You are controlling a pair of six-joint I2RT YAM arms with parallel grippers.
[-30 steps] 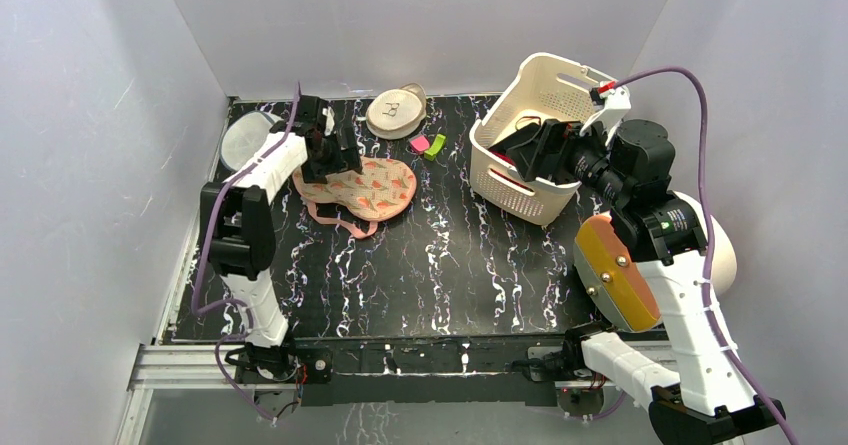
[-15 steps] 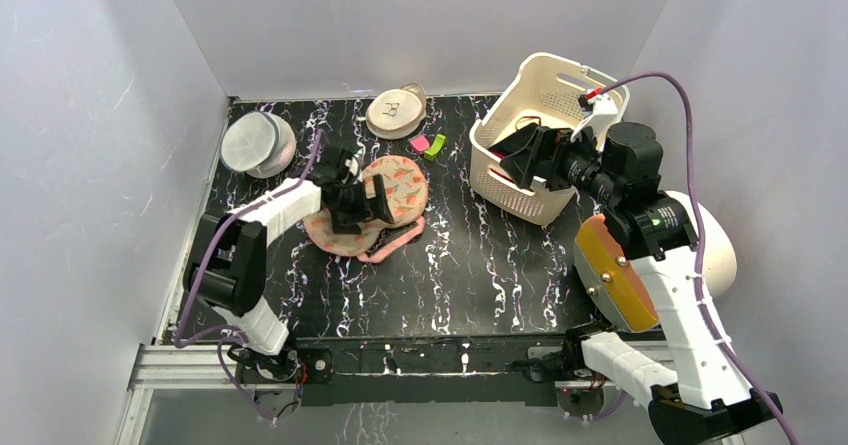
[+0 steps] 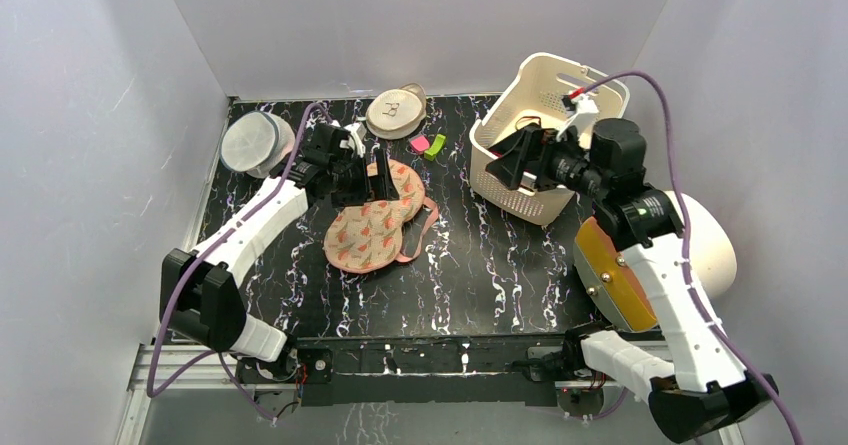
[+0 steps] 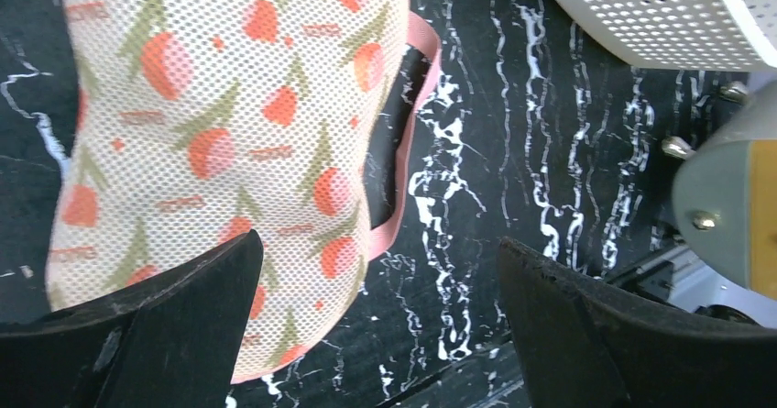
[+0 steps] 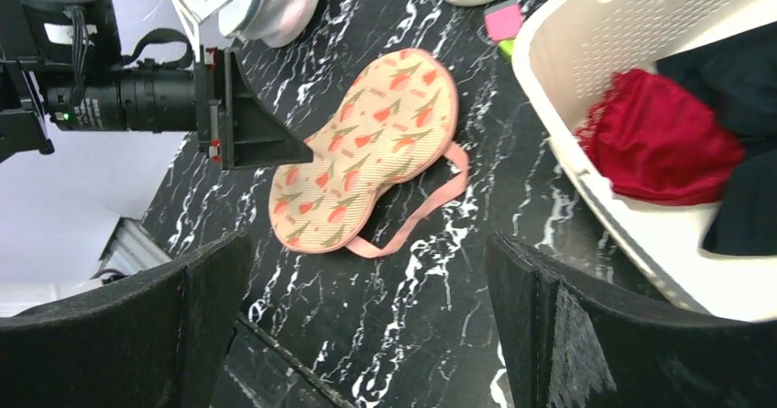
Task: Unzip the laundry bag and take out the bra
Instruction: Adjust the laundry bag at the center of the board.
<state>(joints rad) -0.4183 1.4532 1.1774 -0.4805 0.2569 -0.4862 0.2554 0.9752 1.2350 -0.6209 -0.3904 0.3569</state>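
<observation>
The laundry bag (image 3: 378, 220) has slid toward the middle of the black marbled worktop (image 3: 480, 265), with white walls (image 3: 400, 25) boxing it in. The left gripper (image 4: 380, 325) is hovering over it, jaws wide. The right gripper (image 5: 366, 325), jaws equally wide, is hanging beside the basket (image 3: 497, 183) of clothes (image 5: 660, 142).

beige laundry bag (image 3: 375, 222) with red-green prints, pink trim, black white-veined table (image 3: 480, 265)

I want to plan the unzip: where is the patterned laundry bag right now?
In the top view the laundry bag lies flat on the table, left of centre, its far lobe under the left gripper, with the white basket to its right.
</observation>
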